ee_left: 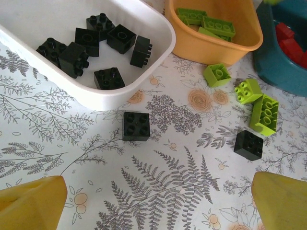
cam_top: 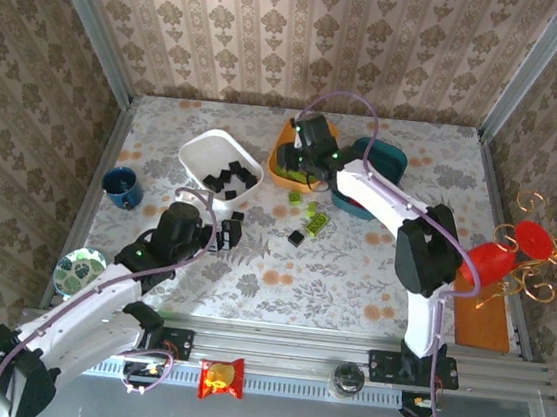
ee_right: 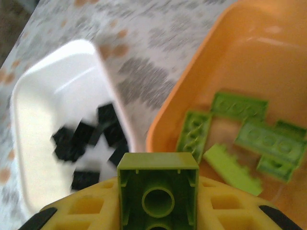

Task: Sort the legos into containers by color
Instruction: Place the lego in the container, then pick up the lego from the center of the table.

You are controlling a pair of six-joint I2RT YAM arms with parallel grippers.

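lime brick [ee_right: 158, 191]: clamped in R claw [cam_top: 297, 158]
orange tray [ee_right: 201, 62]: centre over it, release low
L claw [ee_left: 158, 201]: spread wide

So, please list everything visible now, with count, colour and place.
white tray: one, white, back left.
black legos: black; about seven in white tray, two loose before it.
orange tray: one, orange, back middle.
green legos: lime; several in orange tray, three loose nearby.
teal tray: one, teal, right of orange tray.
red legos: count unclear, red, in teal tray.
cup: one, dark blue, table's left side.
bowl: one, green-white, near left corner.
snack packet: one, red-yellow, at the near edge.
red plastic pieces: seemingly two, red, beyond table's right edge.
left gripper: one, yellow fingers, open above loose black legos.
right gripper: one, shut on held green lego, at orange tray.
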